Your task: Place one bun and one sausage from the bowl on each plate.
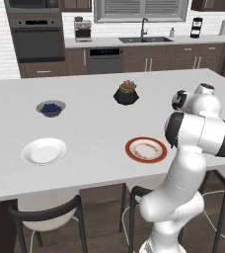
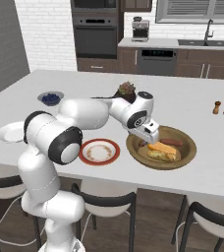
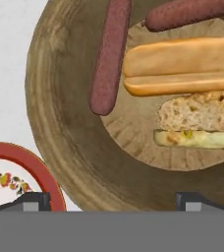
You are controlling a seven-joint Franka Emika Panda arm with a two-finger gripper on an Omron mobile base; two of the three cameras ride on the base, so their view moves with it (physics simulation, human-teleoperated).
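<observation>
Over the island counter in the left base view, I see 2 plates: the white plate at near left and the red-rimmed plate to its right, both bare. My arm's bulk covers whatever lies right of that.

From the right base view, the wooden bowl sits just right of the red-rimmed plate, close to the near edge. The gripper hangs over the bowl's left rim, close above the food. 1 sausage lies toward the far side, and an orange bun lies mid-bowl.

Through the hand view, the 2 fingertips stand wide apart at the bottom with nothing between them, so the fingers are released. 1 sausage runs top to bottom of this view; a second sausage and the bun run left to right. A paler, crumbly roll lies below the bun.

I judge the step in hand is a first pick, with the upright sausage closest. To do it well, I would centre over its middle, turn the wrist so the fingers close across its thin width rather than along its length, and descend without nudging the bun that touches its side.
</observation>
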